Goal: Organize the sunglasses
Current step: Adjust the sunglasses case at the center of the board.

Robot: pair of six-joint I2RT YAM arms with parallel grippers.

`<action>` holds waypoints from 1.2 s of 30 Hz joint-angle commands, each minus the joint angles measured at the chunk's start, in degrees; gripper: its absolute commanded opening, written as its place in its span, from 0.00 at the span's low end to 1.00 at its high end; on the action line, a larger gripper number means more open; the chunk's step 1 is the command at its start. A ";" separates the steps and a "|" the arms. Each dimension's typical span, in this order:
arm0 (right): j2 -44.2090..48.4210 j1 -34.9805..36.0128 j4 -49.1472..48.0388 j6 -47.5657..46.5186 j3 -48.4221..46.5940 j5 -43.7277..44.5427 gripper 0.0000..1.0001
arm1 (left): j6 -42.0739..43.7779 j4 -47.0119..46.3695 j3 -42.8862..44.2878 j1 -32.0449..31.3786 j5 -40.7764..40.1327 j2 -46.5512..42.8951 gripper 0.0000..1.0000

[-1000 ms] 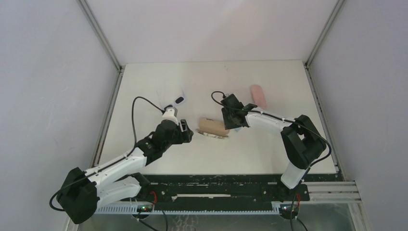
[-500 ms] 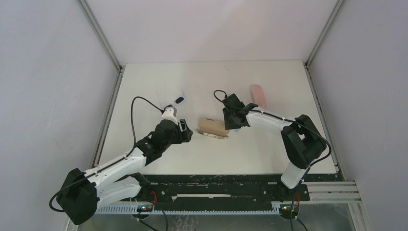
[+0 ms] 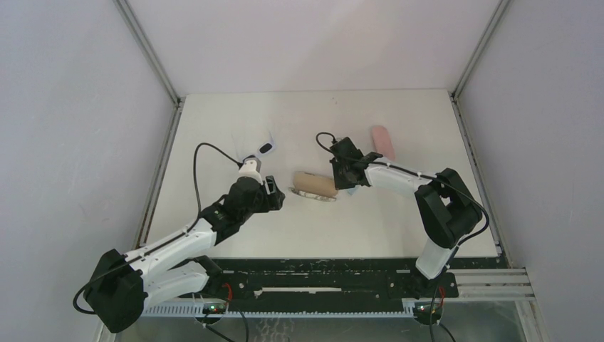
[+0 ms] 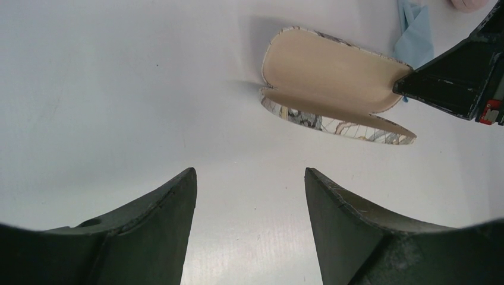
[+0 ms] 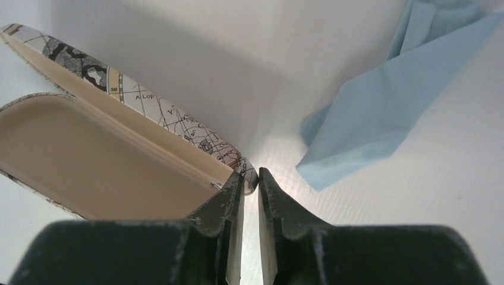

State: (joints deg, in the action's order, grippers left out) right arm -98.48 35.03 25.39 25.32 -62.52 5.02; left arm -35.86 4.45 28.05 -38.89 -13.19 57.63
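An open map-print glasses case (image 3: 313, 185) lies mid-table, beige inside, with nothing in it (image 4: 327, 71). My right gripper (image 3: 337, 185) is shut on the rim at the case's right end (image 5: 251, 173); the case's interior fills the left of the right wrist view (image 5: 89, 154). My left gripper (image 3: 275, 194) is open and empty just left of the case, jaws wide apart over bare table (image 4: 249, 172). The white-framed sunglasses (image 3: 265, 148) lie behind the left arm. The black-framed sunglasses are out of view.
A pink oval case (image 3: 382, 142) lies at the back right. A light-blue cloth (image 5: 392, 89) lies just beyond the right gripper, and shows in the left wrist view (image 4: 416, 32). A metal rail runs along the table's left edge.
My right gripper has shifted slightly left and back, nudging the open case with it. The left arm has barely moved.
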 commanded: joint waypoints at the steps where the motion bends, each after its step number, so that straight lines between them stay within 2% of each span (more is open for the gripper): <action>1: 0.04 -0.85 -6.78 -5.41 0.12 1.08 0.10 | 1.18 -0.12 -0.21 0.72 0.30 -0.23 0.71; 11: -4.26 -2.55 -12.61 -18.38 -3.48 0.85 0.09 | 2.10 1.32 0.66 1.58 0.31 -0.71 0.71; 15: -6.39 -3.47 -12.69 -21.57 -5.67 0.23 0.12 | 2.27 1.52 0.60 1.95 0.40 -1.13 0.71; 19: -6.80 -4.23 -12.67 -21.69 -6.73 -0.32 0.18 | 2.50 1.83 0.55 2.30 0.28 -1.25 0.71; 26: -5.44 -4.43 -11.28 -20.61 -6.65 -1.75 0.20 | 2.46 1.92 0.04 3.01 0.30 -2.32 0.71; 36: -4.77 -4.57 -11.03 -16.02 -5.30 -2.55 0.11 | 2.37 1.97 -0.28 3.21 0.63 -2.75 0.71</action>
State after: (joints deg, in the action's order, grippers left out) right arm -105.71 30.76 15.70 6.31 -67.18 3.03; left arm -34.35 7.05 28.05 -36.18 -13.04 56.21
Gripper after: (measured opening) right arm 0.127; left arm 0.709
